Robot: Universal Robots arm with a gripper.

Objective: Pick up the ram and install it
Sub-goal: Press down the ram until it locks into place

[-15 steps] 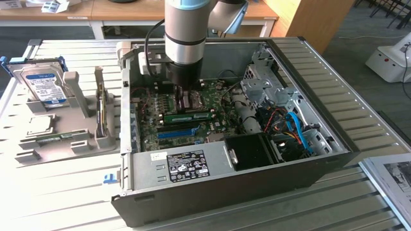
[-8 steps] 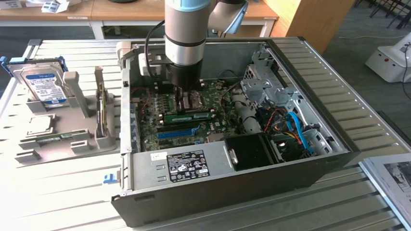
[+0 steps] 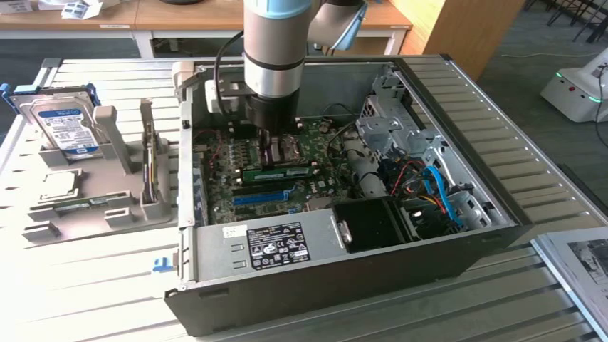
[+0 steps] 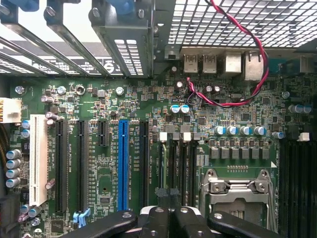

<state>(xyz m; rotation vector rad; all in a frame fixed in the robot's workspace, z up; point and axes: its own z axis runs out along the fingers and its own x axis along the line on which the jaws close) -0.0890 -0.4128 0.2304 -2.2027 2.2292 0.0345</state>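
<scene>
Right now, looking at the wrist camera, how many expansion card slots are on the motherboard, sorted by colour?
white slot: 1
blue slot: 1
black slots: 4, one of them much shorter than the others
Total: 6

Bright, even daylight; glare on the slatted table; shadowed case interior.

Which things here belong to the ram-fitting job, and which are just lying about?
Job in hand: the ram; the pincer; the motherboard; the open computer case.

Lying about: the hard drive; the grey holder; the printed sheet.
</scene>
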